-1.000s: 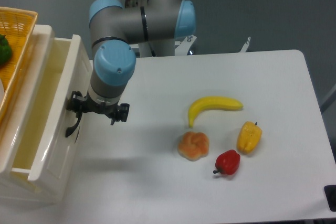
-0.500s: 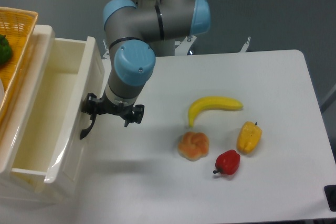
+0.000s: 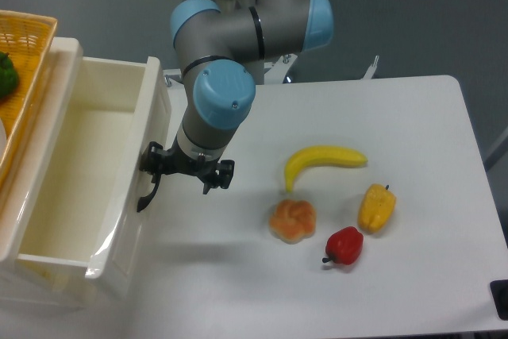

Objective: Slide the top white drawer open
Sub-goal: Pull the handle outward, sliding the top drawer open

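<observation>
- Drawer: upper left of the cabinet, pulled well out over the table's left edge; inside bare as far as seen. Glossy cream-white box, deep and rigid. Judged moderately heavy, hard and slippery on its faces, so no pinching the panel itself.
- Table: white top, open ground to the right of the drawer front; nothing lies in the drawer's path.
- Basket: wicker, on the cabinet top at far left, something green in it; clear of the pull.
- Gripper: at the drawer front, its fingers about the handle; they merely hook it, not pinch it.
- Handle: curved black bar, the one sensible hold; thin, stiff.
- Banana, bun, yellow pepper, red pepper: grouped mid-table, well apart from the drawer.
</observation>
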Controlling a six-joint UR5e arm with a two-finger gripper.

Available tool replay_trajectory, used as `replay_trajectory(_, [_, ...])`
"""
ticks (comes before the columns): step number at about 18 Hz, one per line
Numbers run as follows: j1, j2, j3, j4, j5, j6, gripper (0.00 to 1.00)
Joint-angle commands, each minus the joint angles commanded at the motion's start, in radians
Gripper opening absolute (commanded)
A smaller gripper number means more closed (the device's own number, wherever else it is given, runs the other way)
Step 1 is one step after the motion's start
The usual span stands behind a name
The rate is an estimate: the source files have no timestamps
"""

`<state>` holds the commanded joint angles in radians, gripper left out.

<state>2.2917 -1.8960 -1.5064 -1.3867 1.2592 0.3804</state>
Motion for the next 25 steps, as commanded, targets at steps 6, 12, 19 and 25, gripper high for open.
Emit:
replay_trajectory(6, [0.026,0.000,0.000,-0.002,0.003,0.002,1.00])
replay_trajectory(12, [0.052,0.000,0.000,-0.003,-0.001,0.000,1.00])
replay_trajectory(19, [0.063,-0.002,0.002,-0.003,-0.003,0.000,1.00])
replay_trajectory(25, [0.080,0.000,0.002,-0.005,-0.015,-0.002,1.00])
